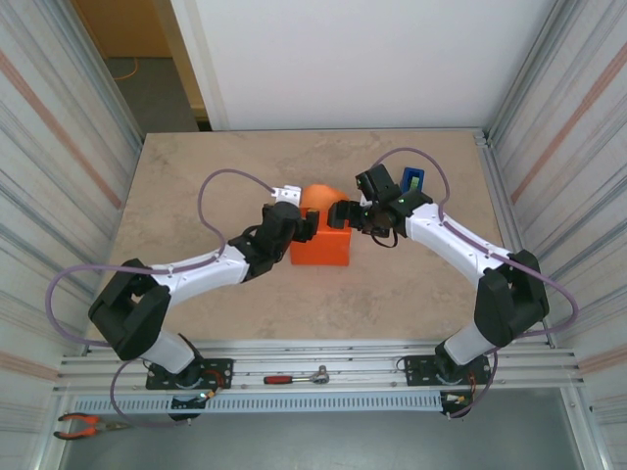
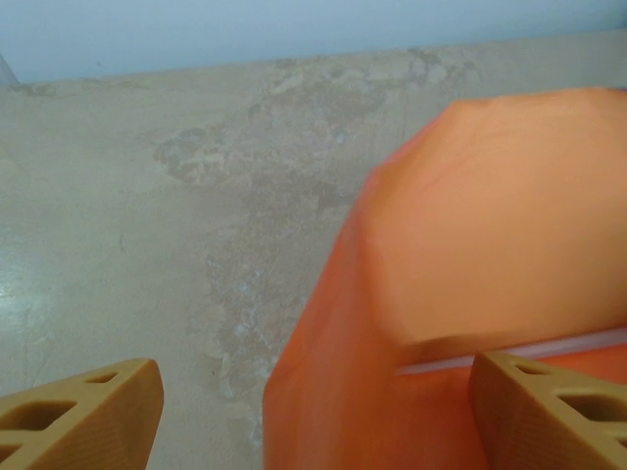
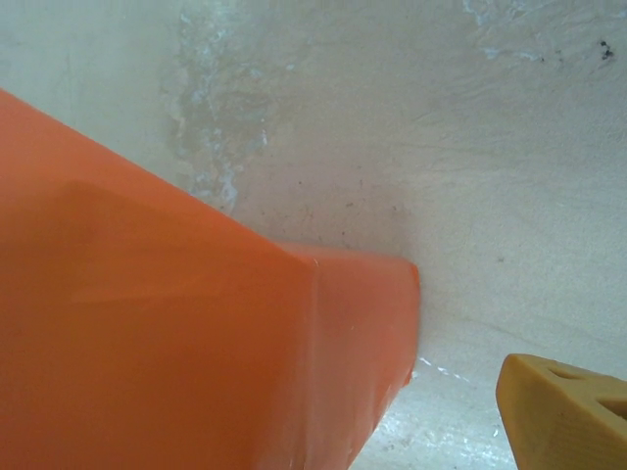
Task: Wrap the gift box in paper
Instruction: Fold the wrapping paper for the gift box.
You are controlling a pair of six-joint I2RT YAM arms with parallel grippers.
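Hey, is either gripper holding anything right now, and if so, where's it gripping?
Nothing is held. The left gripper stands wide open at the gift box; the right gripper shows one finger clear of it.

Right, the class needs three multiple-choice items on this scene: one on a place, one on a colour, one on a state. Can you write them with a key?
1. Where is the tape dispenser?
A) just beyond the right arm
B) on top of the box
C) by the left arm's base

2. What colour is the box?
A) blue
B) orange
C) green

3. How do the left gripper jaws stand?
A) shut tight
B) wide apart
C) clamped on pliers

Key:
1 A, the dispenser stands past that arm's wrist, on the far side.
2 B, every visible face of it is orange.
3 B, its fingers sit at opposite edges of the left wrist view.
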